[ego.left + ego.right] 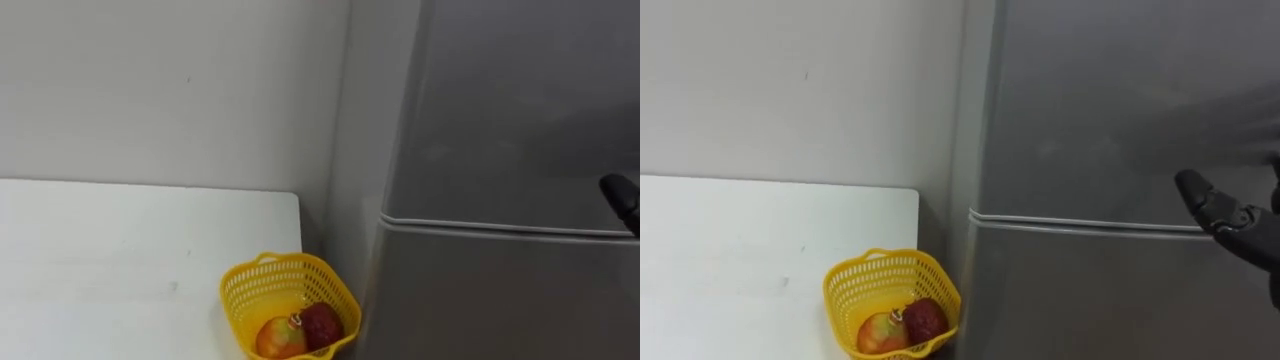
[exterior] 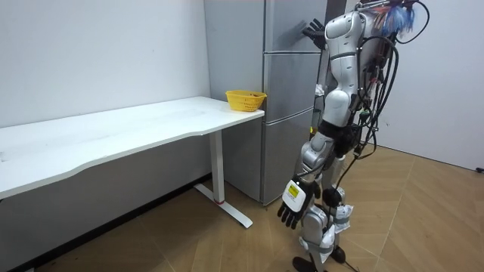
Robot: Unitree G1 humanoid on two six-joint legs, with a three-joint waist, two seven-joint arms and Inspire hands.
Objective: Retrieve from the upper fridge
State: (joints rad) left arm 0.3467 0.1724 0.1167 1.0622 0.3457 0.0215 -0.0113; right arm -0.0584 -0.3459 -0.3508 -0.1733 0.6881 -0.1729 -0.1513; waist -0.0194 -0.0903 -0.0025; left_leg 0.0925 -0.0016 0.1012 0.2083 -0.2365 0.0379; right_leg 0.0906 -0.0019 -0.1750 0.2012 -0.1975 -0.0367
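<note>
At the upper fridge door (image 1: 520, 100) the right hand (image 1: 1230, 218) is raised, spread open, while the left hand (image 2: 295, 202) hangs low, relaxed.

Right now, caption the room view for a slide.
Humanoid stands at grey fridge, right hand raised open to its upper door, left hand hanging; yellow plastic basket on white table.

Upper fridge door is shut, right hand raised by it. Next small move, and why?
Probably move the right hand onto the upper door's edge and curl it there to pull. That door is shut, and the hand is open near the seam above the lower door, holding nothing; the left hand hangs open.
</note>
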